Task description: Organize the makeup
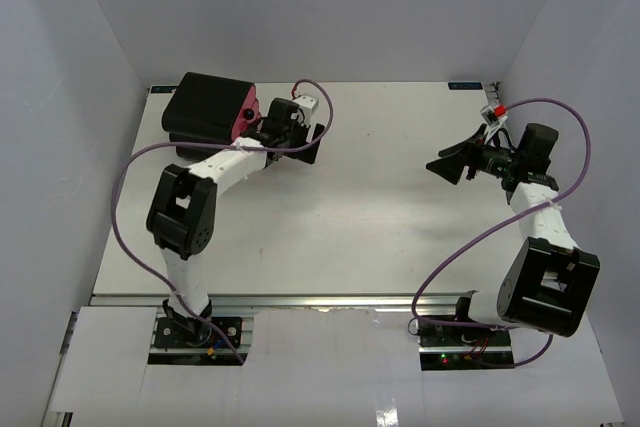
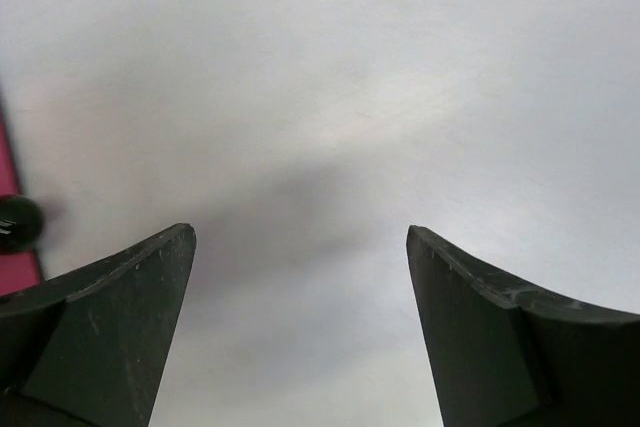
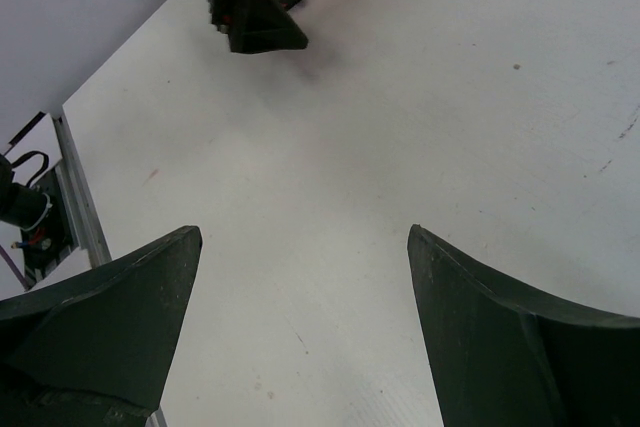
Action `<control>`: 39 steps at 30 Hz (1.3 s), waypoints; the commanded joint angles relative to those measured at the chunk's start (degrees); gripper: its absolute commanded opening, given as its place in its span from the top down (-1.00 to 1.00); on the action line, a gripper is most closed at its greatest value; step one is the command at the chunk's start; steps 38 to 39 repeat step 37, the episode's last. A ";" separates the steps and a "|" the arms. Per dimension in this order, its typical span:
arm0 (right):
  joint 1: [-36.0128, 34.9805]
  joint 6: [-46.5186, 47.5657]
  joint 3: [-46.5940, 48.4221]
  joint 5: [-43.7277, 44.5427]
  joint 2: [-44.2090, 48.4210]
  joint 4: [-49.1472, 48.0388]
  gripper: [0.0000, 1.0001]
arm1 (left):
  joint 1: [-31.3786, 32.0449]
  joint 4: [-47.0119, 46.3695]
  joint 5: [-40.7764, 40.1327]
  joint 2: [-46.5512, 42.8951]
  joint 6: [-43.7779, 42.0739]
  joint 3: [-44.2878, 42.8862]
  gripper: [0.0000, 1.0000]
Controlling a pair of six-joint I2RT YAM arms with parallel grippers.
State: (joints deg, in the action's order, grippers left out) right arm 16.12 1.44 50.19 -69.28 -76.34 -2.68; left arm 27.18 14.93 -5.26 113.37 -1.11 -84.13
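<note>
The left pincer (image 2: 300, 232) gapes wide with nothing between its jaws, just beside the black box (image 1: 205, 107), whose pink drawer (image 2: 10, 177) and knob (image 2: 15, 223) face it. The right pincer (image 3: 305, 232) stands wide open too and holds nothing, well away from the box over the table (image 1: 380, 207). Where the makeup lies cannot be told.

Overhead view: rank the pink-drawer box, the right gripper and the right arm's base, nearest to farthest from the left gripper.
1. pink-drawer box, beside the left gripper, far left.
2. right gripper, across the table, right side.
3. right arm's base, near edge, right.
</note>
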 commanded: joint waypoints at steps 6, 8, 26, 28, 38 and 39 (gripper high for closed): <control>0.32 17.07 5.68 19.60 5.32 20.07 -0.80 | -1.51 -13.16 36.10 -35.71 13.49 22.13 -0.96; 0.23 16.38 5.60 25.91 7.58 20.53 -0.80 | -3.16 -14.41 38.97 -41.56 16.70 26.86 -0.96; 1.53 3.18 -10.40 42.76 26.52 9.86 -0.81 | -6.00 -10.49 24.45 -77.20 10.81 47.96 -0.96; 2.17 2.77 -10.94 42.84 27.37 9.48 -0.80 | -6.00 -10.68 25.13 -77.01 10.95 48.08 -0.96; 3.22 1.81 -11.47 44.57 28.70 9.01 -0.80 | -6.00 -10.93 25.61 -76.41 11.39 48.27 -0.96; 3.22 1.81 -11.47 44.57 28.70 9.01 -0.80 | -6.00 -10.93 25.61 -76.41 11.39 48.27 -0.96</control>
